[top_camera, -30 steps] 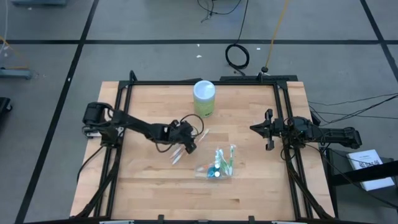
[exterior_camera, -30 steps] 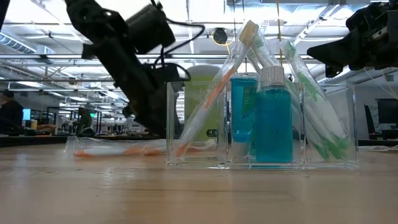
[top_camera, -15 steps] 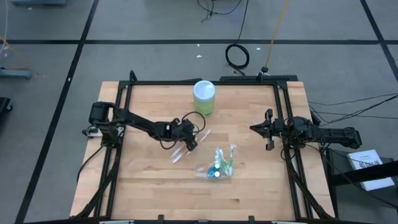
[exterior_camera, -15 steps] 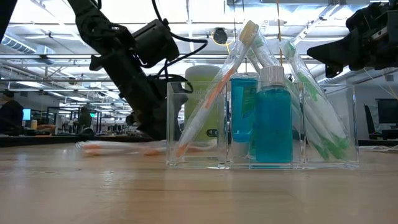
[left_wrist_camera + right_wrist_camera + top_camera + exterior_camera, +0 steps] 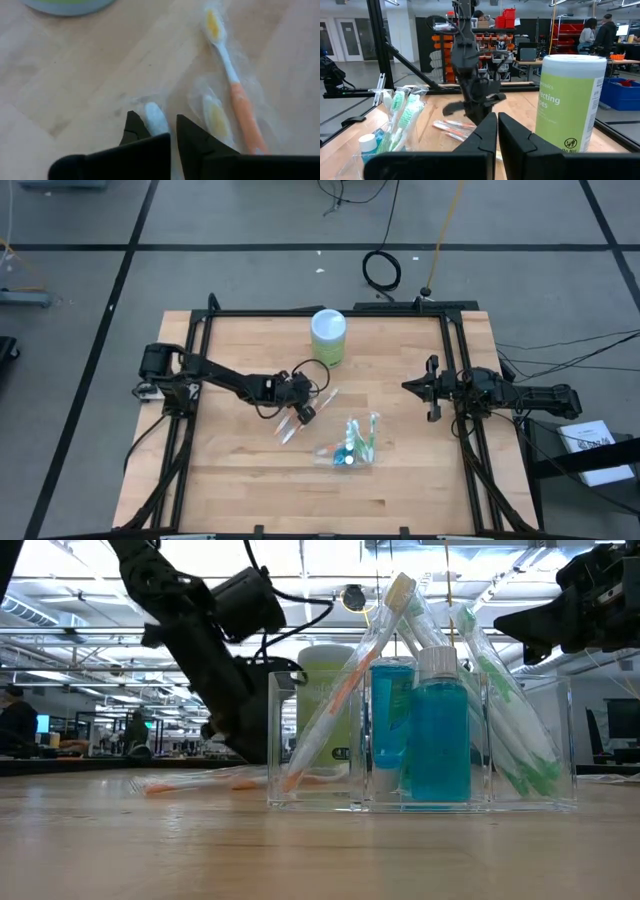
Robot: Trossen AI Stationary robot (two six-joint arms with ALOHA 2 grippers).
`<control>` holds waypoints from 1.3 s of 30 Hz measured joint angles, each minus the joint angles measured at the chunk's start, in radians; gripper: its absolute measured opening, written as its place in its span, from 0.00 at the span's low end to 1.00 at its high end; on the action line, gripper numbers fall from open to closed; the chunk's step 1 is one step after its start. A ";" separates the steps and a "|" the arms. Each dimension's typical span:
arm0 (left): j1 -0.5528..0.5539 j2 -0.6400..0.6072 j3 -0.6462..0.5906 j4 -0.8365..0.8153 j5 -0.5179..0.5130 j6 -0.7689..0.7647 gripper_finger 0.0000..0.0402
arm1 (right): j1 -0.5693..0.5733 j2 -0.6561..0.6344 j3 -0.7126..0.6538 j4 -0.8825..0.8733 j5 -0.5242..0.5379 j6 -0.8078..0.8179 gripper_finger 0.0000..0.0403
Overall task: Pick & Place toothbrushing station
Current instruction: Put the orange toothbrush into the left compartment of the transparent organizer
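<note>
**Left gripper closing on wrapped toothbrush at table centre**

The left gripper [image 5: 304, 413] is down on the pale wood-grain table [image 5: 240, 480], its dark fingers closing on a toothbrush [image 5: 156, 119] in crinkled clear film. A second wrapped toothbrush [image 5: 235, 90], orange-handled with a yellow head, lies just beside it. The clear rigid organizer [image 5: 420, 740] holds bagged brushes and a blue bottle [image 5: 440, 735]. A green cylindrical canister [image 5: 328, 337] stands behind. One second earlier these fingers stood wide apart; they are now closing. The right gripper [image 5: 432, 390], fingers together and empty, waits at the right edge.
</note>
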 joint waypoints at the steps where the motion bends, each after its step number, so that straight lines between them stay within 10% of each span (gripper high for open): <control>1: -0.001 -0.021 -0.001 -0.010 0.001 0.007 0.01 | 0.000 0.000 0.000 0.000 0.000 0.000 0.02; 27: -0.210 -0.526 0.004 -0.104 -0.132 0.197 0.02 | 0.000 0.000 0.000 0.001 0.000 0.000 0.02; 39: -0.152 -0.321 0.002 -0.532 -0.062 -0.268 0.20 | 0.000 0.000 0.000 0.006 0.000 0.000 0.02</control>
